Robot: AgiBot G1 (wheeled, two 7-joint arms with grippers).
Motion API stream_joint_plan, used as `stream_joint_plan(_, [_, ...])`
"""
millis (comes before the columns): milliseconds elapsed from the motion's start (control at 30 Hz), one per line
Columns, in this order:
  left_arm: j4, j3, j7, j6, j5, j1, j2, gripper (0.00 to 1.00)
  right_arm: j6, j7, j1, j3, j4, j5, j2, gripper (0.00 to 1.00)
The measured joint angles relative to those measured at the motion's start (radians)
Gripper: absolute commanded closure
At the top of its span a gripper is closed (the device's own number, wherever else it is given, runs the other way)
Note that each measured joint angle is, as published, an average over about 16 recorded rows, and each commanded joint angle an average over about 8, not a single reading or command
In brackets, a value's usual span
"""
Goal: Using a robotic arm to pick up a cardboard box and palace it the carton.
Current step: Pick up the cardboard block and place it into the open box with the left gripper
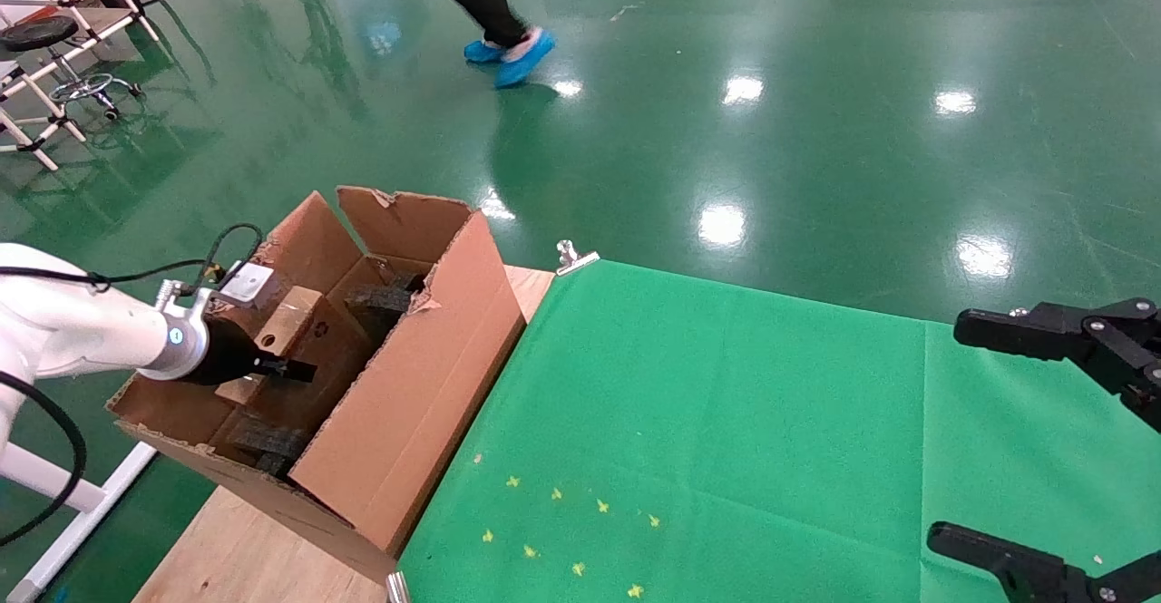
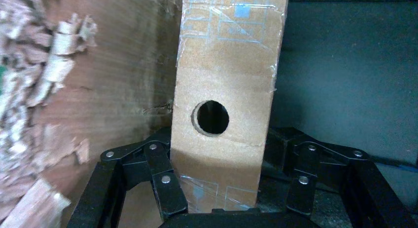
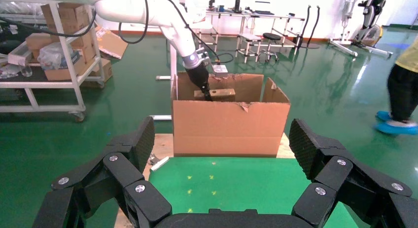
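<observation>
Green-clothed tabletop [image 1: 726, 422] on glossy green floor [image 1: 816, 86]; carton [image 1: 408, 385] holds the cardboard box [image 1: 277, 335], clamped by left end effector [image 1: 281, 369]; right end effector [image 3: 222, 154] spread apart.

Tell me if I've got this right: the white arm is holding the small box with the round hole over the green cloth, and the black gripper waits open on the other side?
Not quite. The left gripper holds the cardboard box inside the carton, not over the green cloth, as the head view shows. The right gripper does wait open.
</observation>
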Motion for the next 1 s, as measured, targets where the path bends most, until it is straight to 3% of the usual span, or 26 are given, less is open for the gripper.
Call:
stream_joint_plan(367, [-0.001, -0.005, -0.007, -0.023, -0.007, 0.045, 0.026, 1.00, 0.000, 0.000, 0.000, 0.000, 0.000, 0.000, 0.000, 0.00])
stream_joint_plan(433, [-0.001, -0.006, -0.009, -0.026, -0.008, 0.050, 0.029, 0.85, 0.000, 0.000, 0.000, 0.000, 0.000, 0.000, 0.000, 0.00])
stream_joint_plan(633, [0.000, -0.007, -0.014, -0.036, -0.011, 0.060, 0.036, 0.10, 0.000, 0.000, 0.000, 0.000, 0.000, 0.000, 0.000, 0.00])
stream_joint_plan(667, [0.000, -0.008, -0.015, -0.036, -0.011, 0.061, 0.036, 0.02, 0.000, 0.000, 0.000, 0.000, 0.000, 0.000, 0.000, 0.00])
stream_joint_plan(1000, [0.002, -0.007, -0.019, -0.037, -0.010, 0.054, 0.038, 0.00, 0.000, 0.000, 0.000, 0.000, 0.000, 0.000, 0.000, 0.00])
